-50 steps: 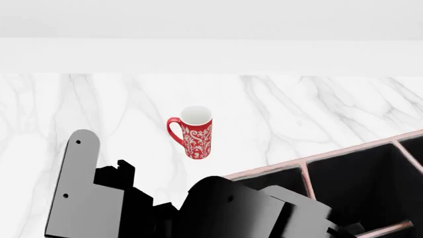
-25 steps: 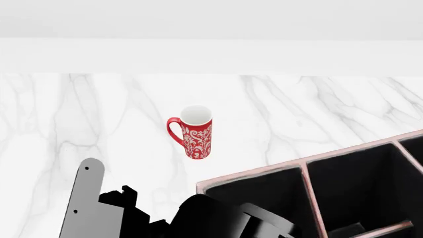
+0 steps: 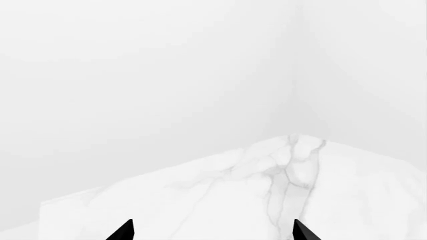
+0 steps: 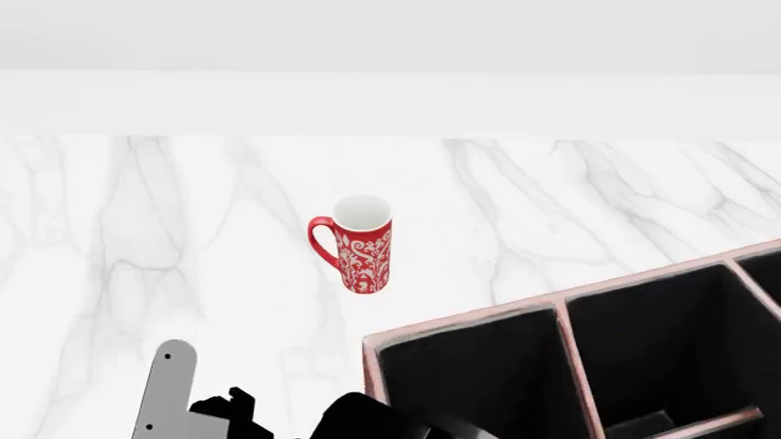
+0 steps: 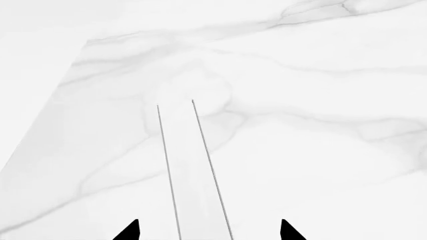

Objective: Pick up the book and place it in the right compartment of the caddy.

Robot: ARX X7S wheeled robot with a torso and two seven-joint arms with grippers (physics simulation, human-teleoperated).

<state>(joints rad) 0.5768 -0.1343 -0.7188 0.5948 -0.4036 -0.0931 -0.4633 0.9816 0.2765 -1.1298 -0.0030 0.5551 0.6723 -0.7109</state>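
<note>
The book (image 5: 193,170) shows only in the right wrist view, edge-on: a white strip of pages between two thin dark cover lines, over the marble. My right gripper (image 5: 208,232) is open. Its black fingertips (image 5: 131,231) stand either side of the book's near end with a gap on each side. My left gripper (image 3: 212,232) is open and empty over bare marble. The caddy (image 4: 464,320) sits at the head view's lower right, with pinkish rims and black inside. The book is out of sight in the head view.
A red patterned mug (image 4: 361,247) stands upright on the marble table (image 4: 146,229), beyond the caddy's left corner. A white wall runs behind the table. My right arm (image 4: 366,422) shows at the head view's bottom edge.
The right arm has sunk toward the head view's bottom edge. The right arm no longer covers the caddy's left corner. Mug and caddy have not moved.
</note>
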